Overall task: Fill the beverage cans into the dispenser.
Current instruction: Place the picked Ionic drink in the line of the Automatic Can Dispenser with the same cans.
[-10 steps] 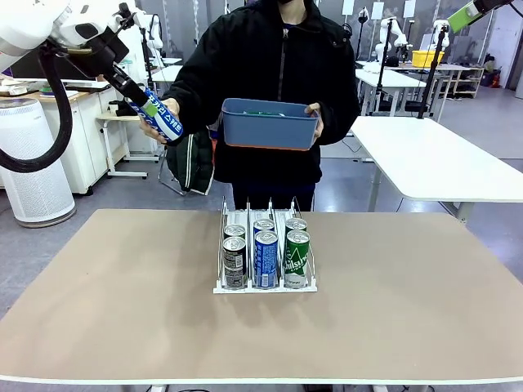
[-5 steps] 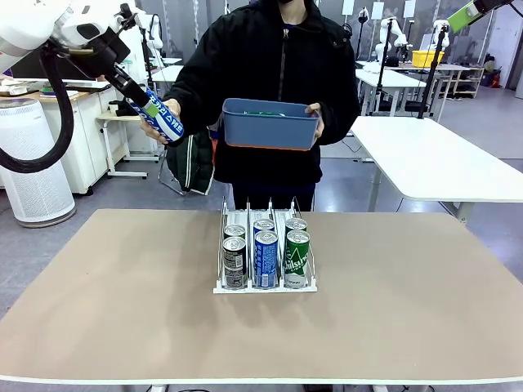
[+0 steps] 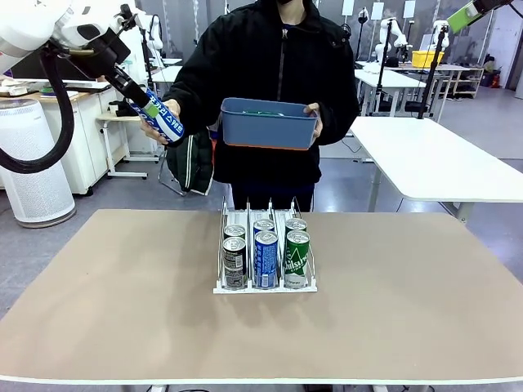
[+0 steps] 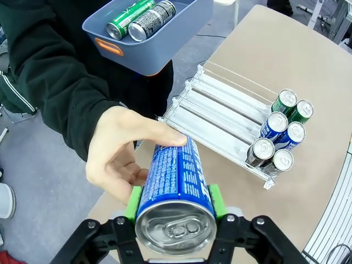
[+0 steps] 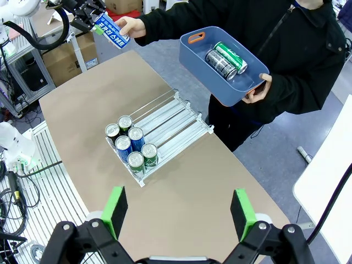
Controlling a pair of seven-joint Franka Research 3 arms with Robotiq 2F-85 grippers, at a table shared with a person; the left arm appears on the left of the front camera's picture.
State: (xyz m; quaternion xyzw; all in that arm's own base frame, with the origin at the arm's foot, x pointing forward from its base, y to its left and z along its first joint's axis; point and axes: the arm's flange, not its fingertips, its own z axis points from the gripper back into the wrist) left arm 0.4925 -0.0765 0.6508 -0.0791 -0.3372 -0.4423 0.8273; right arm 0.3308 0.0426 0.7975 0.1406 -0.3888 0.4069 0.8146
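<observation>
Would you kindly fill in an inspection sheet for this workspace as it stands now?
Surface: tan tabletop carrying the dispenser.
Job's things: dispenser holds six cans, two per lane; blue tub, held by the person, has a green can and a dark can.
Clutter: nothing seen.
Grippers: left gripper shut on a blue can touched by the person's hand; right gripper open.
Cables: black hose on left arm.
Surroundings: white tables behind.

Front view: fixed, facing person (image 3: 270, 82) across table (image 3: 114, 318). Wrist views: high, angled down. All share dispenser (image 3: 265, 289).
</observation>
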